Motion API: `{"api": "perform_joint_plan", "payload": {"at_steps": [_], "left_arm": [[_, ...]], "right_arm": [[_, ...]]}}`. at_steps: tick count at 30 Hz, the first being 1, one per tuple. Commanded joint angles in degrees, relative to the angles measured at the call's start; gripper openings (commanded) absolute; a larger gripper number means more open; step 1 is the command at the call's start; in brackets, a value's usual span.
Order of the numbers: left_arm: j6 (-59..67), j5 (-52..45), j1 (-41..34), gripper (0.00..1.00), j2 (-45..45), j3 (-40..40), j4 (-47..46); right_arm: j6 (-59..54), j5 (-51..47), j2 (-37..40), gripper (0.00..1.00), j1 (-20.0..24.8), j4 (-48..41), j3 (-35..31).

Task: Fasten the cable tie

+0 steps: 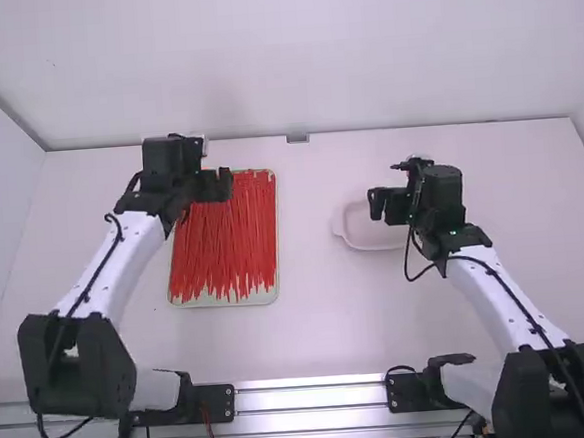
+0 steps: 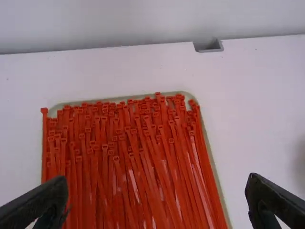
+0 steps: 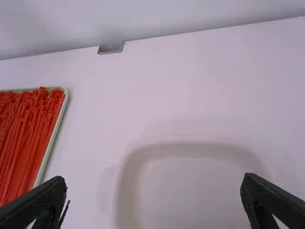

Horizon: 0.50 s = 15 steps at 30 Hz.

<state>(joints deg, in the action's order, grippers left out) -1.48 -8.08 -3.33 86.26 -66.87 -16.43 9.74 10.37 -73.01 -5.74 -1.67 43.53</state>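
Note:
A heap of red cable ties (image 1: 225, 239) lies on a pale tray (image 1: 277, 280) left of the table's middle. In the left wrist view the ties (image 2: 128, 162) fan out with their heads toward the back wall. My left gripper (image 1: 202, 190) hovers over the tray's far left part, open, with nothing between its fingers (image 2: 35, 205). My right gripper (image 1: 391, 204) hangs open above a white dish (image 1: 358, 236), also holding nothing; the dish (image 3: 190, 181) lies well below its spread fingers (image 3: 271, 202).
A small grey bracket (image 1: 297, 137) sits at the table's back edge against the wall. Bare table lies between the tray and the dish and in front of both. White walls close the left and right sides.

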Motion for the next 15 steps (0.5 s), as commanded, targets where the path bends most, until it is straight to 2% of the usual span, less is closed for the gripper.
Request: {"api": "perform_joint_plan", "payload": {"at_steps": [1, 8, 15], "left_arm": [[1.05, 0.67, -0.74, 0.99, 3.3, -4.24, -1.39], [0.85, 0.68, -0.74, 0.99, 8.72, -9.27, -2.58], [0.7, 3.26, -0.74, 0.99, 12.63, -11.82, -1.73]], "right_arm": [[0.53, 0.31, -0.8, 0.99, -0.34, -0.08, 2.51], [0.55, 0.33, -0.92, 0.99, -0.37, -0.13, 2.58], [0.37, -0.17, -0.92, 0.99, -2.4, 0.39, 2.58]]}}
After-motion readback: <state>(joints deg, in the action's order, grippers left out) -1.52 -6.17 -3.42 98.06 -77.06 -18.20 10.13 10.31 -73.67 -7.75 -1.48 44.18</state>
